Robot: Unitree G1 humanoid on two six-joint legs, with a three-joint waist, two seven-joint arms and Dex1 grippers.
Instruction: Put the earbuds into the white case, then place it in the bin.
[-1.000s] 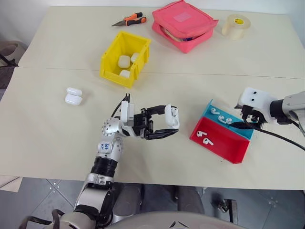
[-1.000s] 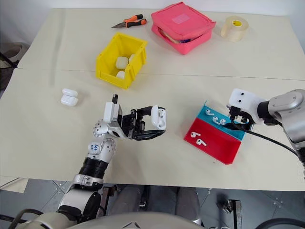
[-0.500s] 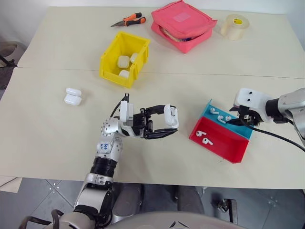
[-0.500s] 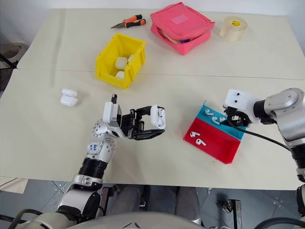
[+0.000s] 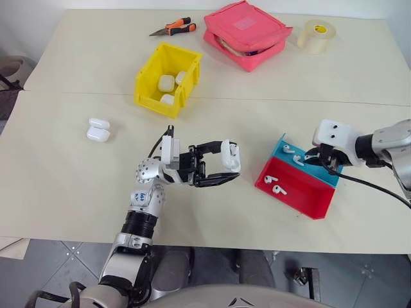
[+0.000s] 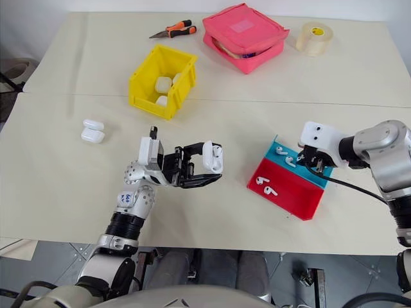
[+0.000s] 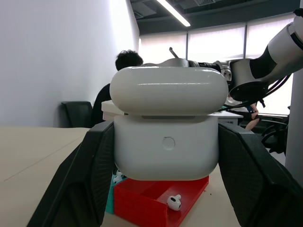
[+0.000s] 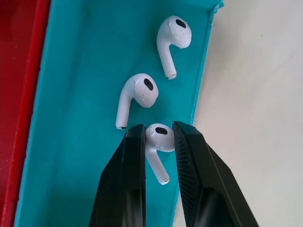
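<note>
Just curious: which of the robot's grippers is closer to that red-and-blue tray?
The right. The right gripper is over the tray, its fingers around an earbud. The left gripper holds the white case beside the tray.

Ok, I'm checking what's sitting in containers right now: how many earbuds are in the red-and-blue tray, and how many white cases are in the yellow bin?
Earbuds in the red-and-blue tray: 5
White cases visible in the yellow bin: 3
Total: 8
</note>
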